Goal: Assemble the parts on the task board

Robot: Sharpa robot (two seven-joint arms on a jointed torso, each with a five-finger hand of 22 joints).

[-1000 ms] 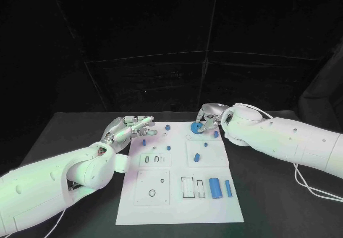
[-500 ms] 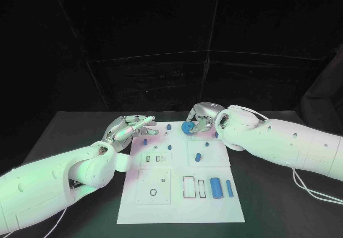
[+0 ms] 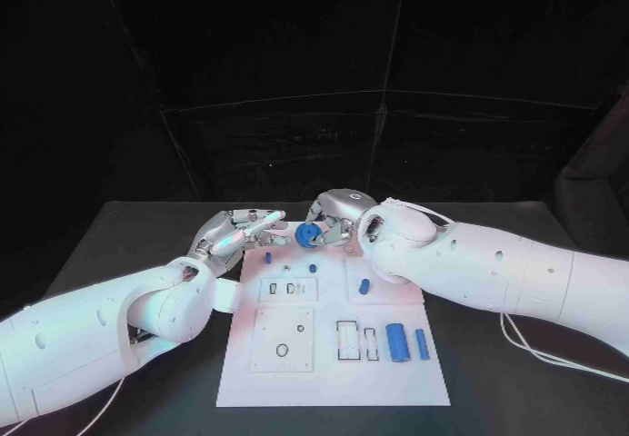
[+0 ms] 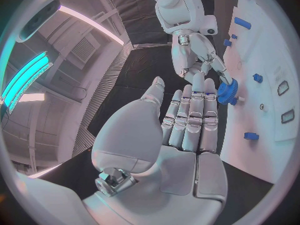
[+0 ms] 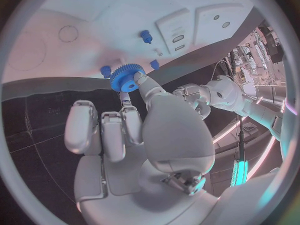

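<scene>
Black tabletop and dark curtains frame the scene, where the right hand (image 3: 334,218) pinches a small blue toothed plastic gear (image 3: 307,235) in its fingertips (image 5: 139,79), held above the far end of the white rectangular task board (image 3: 394,381). The left hand (image 3: 240,232), fingers straight, close together and holding nothing, hovers just beside that end. Several blue pegs (image 3: 364,287) already stand in the board (some nearer slots look unfilled), so assembly seems partway, with the gear yet to be seated.

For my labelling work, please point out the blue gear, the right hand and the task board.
blue gear (image 5: 127,77), right wrist view, toothed face.
right hand (image 3: 338,216), head view, back of hand.
task board (image 3: 328,377), head view, bare near part.
</scene>
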